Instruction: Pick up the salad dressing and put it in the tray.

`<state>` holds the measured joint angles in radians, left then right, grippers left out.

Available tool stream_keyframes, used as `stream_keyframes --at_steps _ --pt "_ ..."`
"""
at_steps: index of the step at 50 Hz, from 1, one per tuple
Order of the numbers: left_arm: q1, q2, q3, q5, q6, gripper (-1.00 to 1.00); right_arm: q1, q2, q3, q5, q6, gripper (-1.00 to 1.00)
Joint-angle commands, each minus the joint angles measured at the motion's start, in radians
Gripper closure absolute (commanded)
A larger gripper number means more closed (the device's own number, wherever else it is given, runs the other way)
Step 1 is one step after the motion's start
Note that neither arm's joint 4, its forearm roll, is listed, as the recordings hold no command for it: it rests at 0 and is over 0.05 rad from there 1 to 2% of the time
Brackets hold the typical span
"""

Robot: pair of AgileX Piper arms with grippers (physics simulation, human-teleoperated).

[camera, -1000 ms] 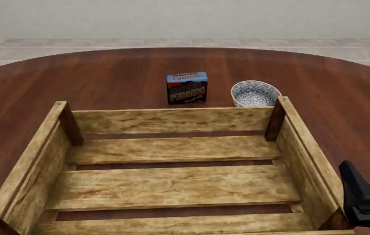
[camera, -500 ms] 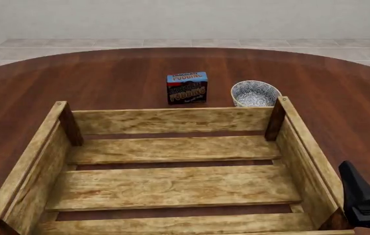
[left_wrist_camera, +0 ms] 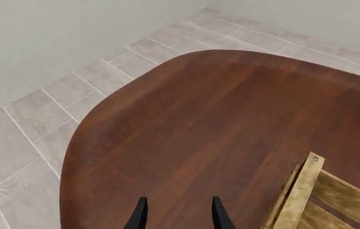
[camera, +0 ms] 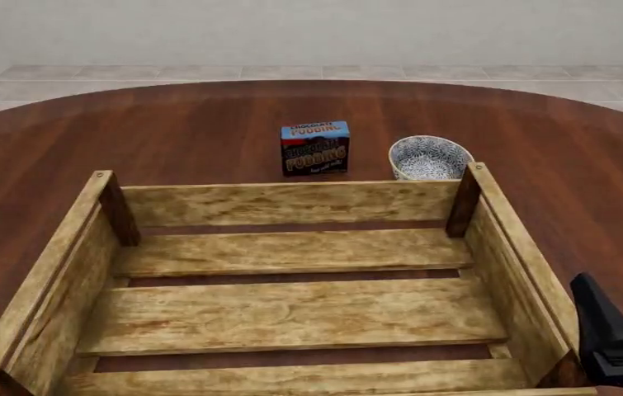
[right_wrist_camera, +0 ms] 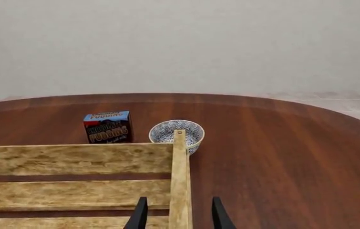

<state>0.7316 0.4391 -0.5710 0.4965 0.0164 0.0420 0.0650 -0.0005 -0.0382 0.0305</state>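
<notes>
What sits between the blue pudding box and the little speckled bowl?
Nothing; only bare red-brown wooden table separates the blue chocolate pudding box from the white speckled bowl, clearest in the front view.

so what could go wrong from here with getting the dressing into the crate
No bottle shows in any view, so a reach now would be blind.
The open right hand sits right by the crate's right wall; a careless sweep could shove the crate.
The pudding box and bowl stand just behind the far wall and could get knocked.
</notes>
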Motion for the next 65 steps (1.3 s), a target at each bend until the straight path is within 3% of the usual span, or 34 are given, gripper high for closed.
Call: stream_keyframes --at_steps 1,20,34,65 --pt "0.029 -0.004 0.031 0.022 0.028 -1.0 0.001 -0.021 0.0 0.019 -0.001 -1.0" --pt "0.021 0.005 0.062 0.073 0.049 -1.0 -0.005 -0.05 -0.001 0.039 0.001 -1.0" --pt "0.006 0.023 0.057 0.098 0.023 -1.0 -0.002 -0.038 -0.001 0.029 0.007 -1.0" --pt "0.02 0.077 0.119 0.076 0.035 -1.0 -0.016 -0.057 -0.001 0.046 0.017 -1.0"
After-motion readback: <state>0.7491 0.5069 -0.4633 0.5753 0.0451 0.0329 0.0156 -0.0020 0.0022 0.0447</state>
